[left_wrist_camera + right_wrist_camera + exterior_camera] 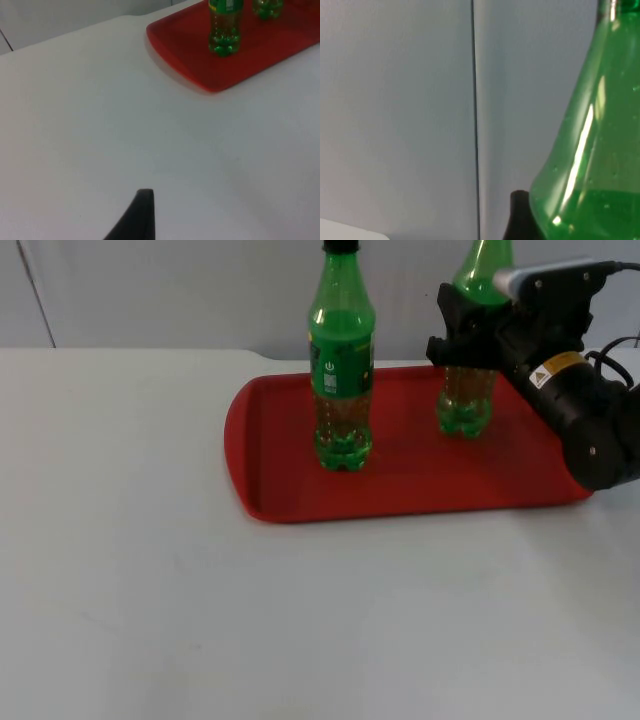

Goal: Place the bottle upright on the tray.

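Right claw [468,345] is clenched around the midsection of the held bottle [466,400], which stands upright with its base on the red tray [290,475], toward the far right part of it. In the right wrist view the green shoulder of that bottle [590,165] sits right against the fingertip, grey wall [395,110] behind.

Step in hand, as I judge it: set-down is done or nearly so; release is still to come. Next move calls for opening the fingers without tipping the bottle, then backing the arm off, up and to the right.

Second bottle [341,360], labelled, stands upright on the tray just left of the held one, apart from it; a leftward swing could knock it.

Left claw waits over bare table [100,125], well apart from the tray [180,45]; it is open.
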Motion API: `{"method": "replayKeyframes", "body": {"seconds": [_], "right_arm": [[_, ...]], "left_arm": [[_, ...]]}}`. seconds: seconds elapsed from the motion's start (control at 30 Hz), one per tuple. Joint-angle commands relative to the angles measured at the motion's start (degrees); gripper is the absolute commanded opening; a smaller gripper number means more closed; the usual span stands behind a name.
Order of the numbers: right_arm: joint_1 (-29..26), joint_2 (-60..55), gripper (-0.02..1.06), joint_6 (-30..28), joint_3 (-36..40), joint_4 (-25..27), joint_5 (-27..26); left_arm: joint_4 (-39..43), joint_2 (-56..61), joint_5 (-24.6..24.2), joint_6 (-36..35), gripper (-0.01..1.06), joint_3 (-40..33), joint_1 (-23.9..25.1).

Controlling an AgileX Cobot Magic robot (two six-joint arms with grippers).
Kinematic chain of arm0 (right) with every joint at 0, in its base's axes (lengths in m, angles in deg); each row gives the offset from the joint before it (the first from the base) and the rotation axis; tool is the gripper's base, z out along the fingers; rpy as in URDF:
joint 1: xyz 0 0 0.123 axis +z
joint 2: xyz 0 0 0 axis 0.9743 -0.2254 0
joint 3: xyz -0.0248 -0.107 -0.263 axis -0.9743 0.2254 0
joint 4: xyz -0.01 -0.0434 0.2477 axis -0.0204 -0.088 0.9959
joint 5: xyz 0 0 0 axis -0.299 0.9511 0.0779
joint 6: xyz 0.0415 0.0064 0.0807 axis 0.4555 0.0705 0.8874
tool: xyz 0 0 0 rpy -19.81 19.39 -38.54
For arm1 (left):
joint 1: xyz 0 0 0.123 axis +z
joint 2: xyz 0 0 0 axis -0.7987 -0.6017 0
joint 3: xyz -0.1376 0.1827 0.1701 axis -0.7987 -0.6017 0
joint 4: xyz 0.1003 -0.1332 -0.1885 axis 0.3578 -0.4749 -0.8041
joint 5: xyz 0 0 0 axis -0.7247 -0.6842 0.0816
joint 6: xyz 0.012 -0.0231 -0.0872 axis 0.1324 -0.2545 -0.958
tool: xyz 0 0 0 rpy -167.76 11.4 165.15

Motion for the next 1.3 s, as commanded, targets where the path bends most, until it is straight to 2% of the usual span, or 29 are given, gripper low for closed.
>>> {"method": "replayKeyframes", "body": {"seconds": [0.0, 0.13, 0.27, 0.33, 0.47, 0.57, 0.77, 0.9, 0.97, 1.0, 1.03, 1.1, 1.17, 1.2, 1.27], "right_arm": [[-0.05, 0.3, 0.0, -1.14, -0.12, -0.21, -1.29], [-0.05, 0.3, 0.0, -1.26, -0.12, -0.21, -1.61], [-0.05, 0.3, 0.0, -1.26, -0.12, -0.21, 0.26], [-0.05, -0.25, 0.0, -1.26, -0.01, -0.21, -0.85], [-0.05, -2.04, 0.0, 3.15, -0.01, 1.9, -1.61], [-0.05, -2.87, 0.0, 3.68, -0.01, 2.89, -1.61], [0.06, -3.96, 0.0, 3.68, -0.01, 2.68, -1.61], [0.07, -3.96, 0.02, 3.44, -0.01, 0.18, -1.61], [0.07, -3.96, 0.09, 3.44, -0.01, -1.72, -1.61], [0.07, -3.96, 0.17, 3.22, -0.01, -2.25, -1.61], [0.07, -3.96, 0.17, 3.22, -0.01, -2.25, -1.61], [0.07, -3.96, 0.31, 2.96, -0.01, -2.37, -1.61], [0.07, -3.96, 0.52, 2.56, -0.01, -2.37, -1.61], [0.07, -3.96, 0.52, 2.56, -0.01, -2.37, -1.61], [0.07, -3.96, 0.71, 2.56, -0.01, -2.37, -1.61]], "left_arm": [[-0.25, 0.21, 0.6, -0.02, 1.04, -0.3, -0.03], [-0.25, 0.21, 0.6, -0.02, 1.04, -0.3, -0.03], [-0.25, 0.21, 0.6, -0.02, 1.04, -0.3, -0.03], [-0.25, 0.21, 0.6, -0.02, 1.04, -0.3, -0.03], [-0.25, 0.21, 0.6, -0.02, 1.04, -0.3, -0.03], [-0.25, 0.21, 0.6, -0.02, 1.04, -0.3, -0.03], [-0.26, 0.21, 0.6, 0.09, 1.04, -0.3, -0.03], [-0.26, 0.21, 0.6, 0.09, 1.04, -0.3, -0.03], [-0.26, 0.21, 0.6, 0.09, 1.04, -0.3, -0.03], [-0.26, 0.21, 0.6, 0.09, 1.04, -0.3, -0.03], [-0.26, 0.21, 0.6, 0.09, 1.04, -0.3, -0.03], [-0.26, 0.21, 0.6, 0.09, 1.04, -0.3, -0.03], [-0.26, 0.21, 0.6, 0.09, 1.04, -0.3, -0.03], [-0.26, 0.21, 0.6, 0.09, 1.04, -0.3, -0.03], [-0.26, 0.21, 0.6, 0.09, 1.04, -0.3, -0.03]]}}
